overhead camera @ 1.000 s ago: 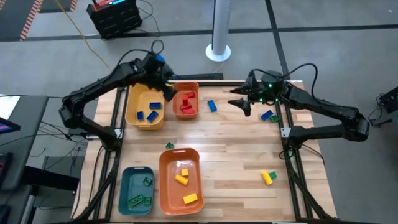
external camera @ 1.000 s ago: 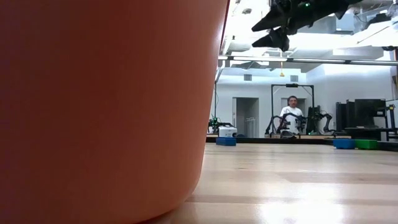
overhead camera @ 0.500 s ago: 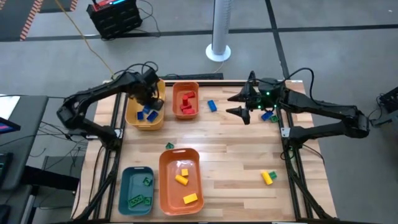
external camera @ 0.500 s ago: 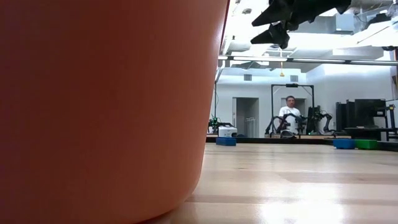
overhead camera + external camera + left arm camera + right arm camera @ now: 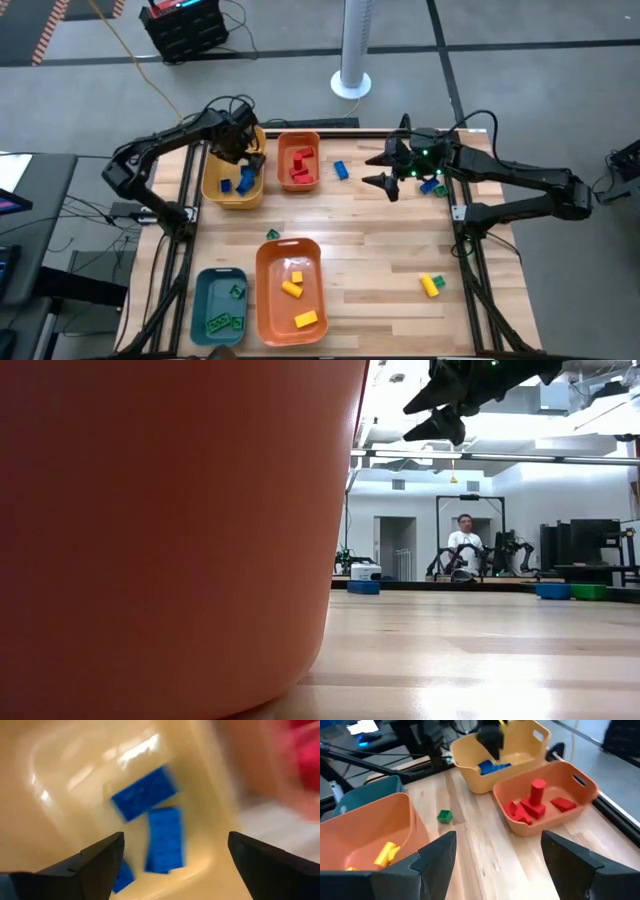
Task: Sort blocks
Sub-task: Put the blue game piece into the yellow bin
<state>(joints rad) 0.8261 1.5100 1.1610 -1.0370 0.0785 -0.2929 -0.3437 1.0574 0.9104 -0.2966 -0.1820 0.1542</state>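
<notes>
Left gripper (image 5: 172, 852) hangs over the yellow bin (image 5: 215, 188), jaws now wide apart and empty; the blue block it carried a second ago lies among the blue blocks (image 5: 164, 838) inside. One more sorted. Right gripper (image 5: 385, 170) hovers mid-table, jaws open, empty, near a loose blue block (image 5: 341, 170). No readable labels or writing anywhere

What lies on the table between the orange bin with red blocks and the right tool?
In the high view, a single blue block lies there, between that orange bin and the right tool; otherwise bare wood.
</notes>
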